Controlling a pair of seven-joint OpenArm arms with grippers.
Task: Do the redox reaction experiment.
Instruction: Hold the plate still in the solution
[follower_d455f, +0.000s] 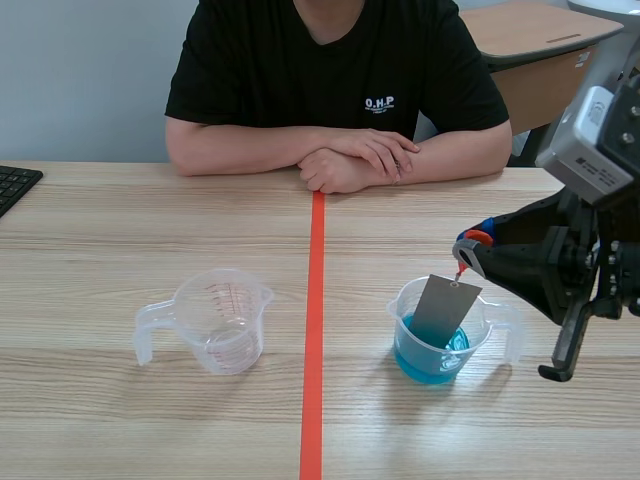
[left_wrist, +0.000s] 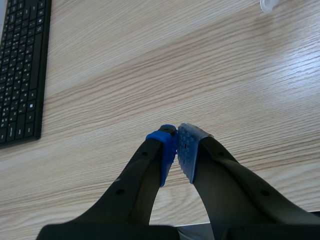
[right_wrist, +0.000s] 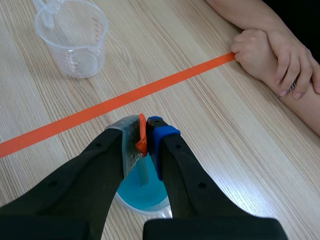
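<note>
A clear measuring cup of blue liquid (follower_d455f: 432, 362) stands right of the orange tape line. A grey metal plate (follower_d455f: 446, 310) hangs by a red tag (right_wrist: 141, 140) with its lower end dipped in the liquid. My right gripper (follower_d455f: 467, 250) is shut on the red tag, directly above this cup (right_wrist: 142, 192). An empty clear measuring cup (follower_d455f: 222, 320) stands left of the tape line, also seen in the right wrist view (right_wrist: 75, 37). My left gripper (left_wrist: 178, 150) is shut on nothing above bare table; it is out of the scene view.
A person sits across the table with folded arms and hands (follower_d455f: 355, 160) resting at the far end of the tape line (follower_d455f: 314, 330). A black keyboard (left_wrist: 22, 75) lies beside my left gripper, at the table's left edge (follower_d455f: 15, 185).
</note>
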